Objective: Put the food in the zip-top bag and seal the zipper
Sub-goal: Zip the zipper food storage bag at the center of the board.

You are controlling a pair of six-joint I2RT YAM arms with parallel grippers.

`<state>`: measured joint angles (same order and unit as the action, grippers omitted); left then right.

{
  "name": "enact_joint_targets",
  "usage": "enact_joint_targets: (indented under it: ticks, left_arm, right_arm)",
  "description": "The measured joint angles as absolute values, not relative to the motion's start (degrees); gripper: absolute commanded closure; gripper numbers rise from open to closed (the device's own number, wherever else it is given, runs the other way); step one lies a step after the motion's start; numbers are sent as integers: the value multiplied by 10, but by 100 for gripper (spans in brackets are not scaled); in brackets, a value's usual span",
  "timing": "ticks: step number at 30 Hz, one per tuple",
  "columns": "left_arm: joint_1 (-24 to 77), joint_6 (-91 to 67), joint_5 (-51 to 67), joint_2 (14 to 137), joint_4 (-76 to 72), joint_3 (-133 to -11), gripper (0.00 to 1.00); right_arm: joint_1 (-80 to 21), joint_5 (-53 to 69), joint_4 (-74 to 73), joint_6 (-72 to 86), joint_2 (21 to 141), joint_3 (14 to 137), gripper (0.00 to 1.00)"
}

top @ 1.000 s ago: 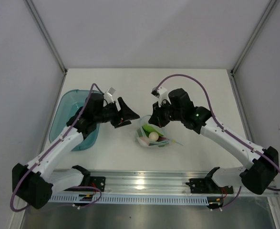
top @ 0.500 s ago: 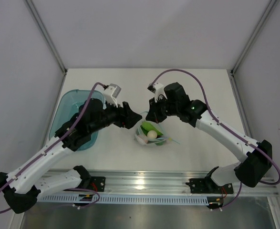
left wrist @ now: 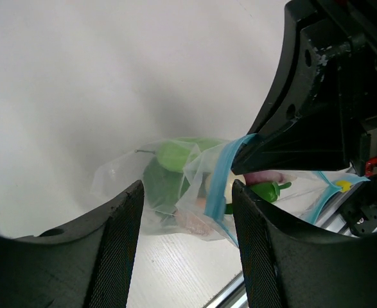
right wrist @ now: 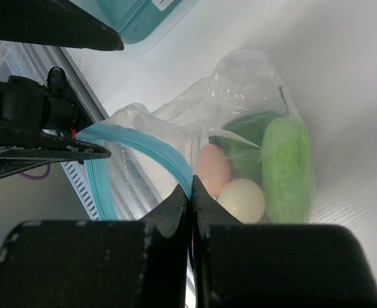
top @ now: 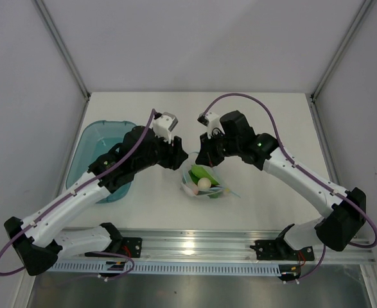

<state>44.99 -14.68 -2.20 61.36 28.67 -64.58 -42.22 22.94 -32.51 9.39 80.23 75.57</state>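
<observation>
Near the middle of the white tabletop (top: 271, 122), the zip-top bag (top: 205, 185) sits crumpled, its mouth edge held up between the two hands. Inside the bag is the food (right wrist: 265, 173). A long light green piece (right wrist: 288, 160) lies against a darker green one (right wrist: 243, 144), with a cream egg (right wrist: 241, 199) and a pink piece (right wrist: 212, 168) closer to the bag's mouth. The left wrist view also shows a small green chili pepper (left wrist: 270, 188) behind the clear plastic.

The right hand (right wrist: 189, 191) is at the far right side of the bag's mouth. Its fingers are pinched tight on the teal-blue zipper (right wrist: 146, 149), and the strip curves away from the fingertips across the opening.

The left hand (top: 178, 158) hangs at the far left side of the bag's mouth with its jaws part open, gripping nothing. In its wrist view the zipper and the bag's upper edge show between the two fingers. Whether either finger touches the plastic cannot be told.

Well to the left of the bag, a translucent blue tray (top: 95, 151) rests on the tabletop, partly covered by the left arm.
</observation>
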Motion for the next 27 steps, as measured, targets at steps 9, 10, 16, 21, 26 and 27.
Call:
enact_joint_targets:
  ticks: [9, 10, 16, 21, 26, 27]
  left_arm:
    - [458, -142, 2, 612, 283, -643, 39]
    - [460, -140, 3, 610, 281, -642, 39]
    - [464, -140, -3, 630, 300, -652, 48]
    - [464, -149, -23, 710, 348, -702, 89]
    - [460, -159, -44, 761, 394, -749, 99]
    - [457, -166, -46, 768, 406, -760, 99]
  right_arm:
    - [-423, 234, -325, 96, 812, 762, 100]
    - [-423, 234, -325, 97, 813, 763, 100]
    - [-424, 241, -324, 105, 817, 766, 100]
    - [-428, 243, -327, 106, 818, 768, 79]
    - [-428, 231, -334, 105, 818, 769, 45]
    - [-428, 227, -337, 104, 817, 770, 41]
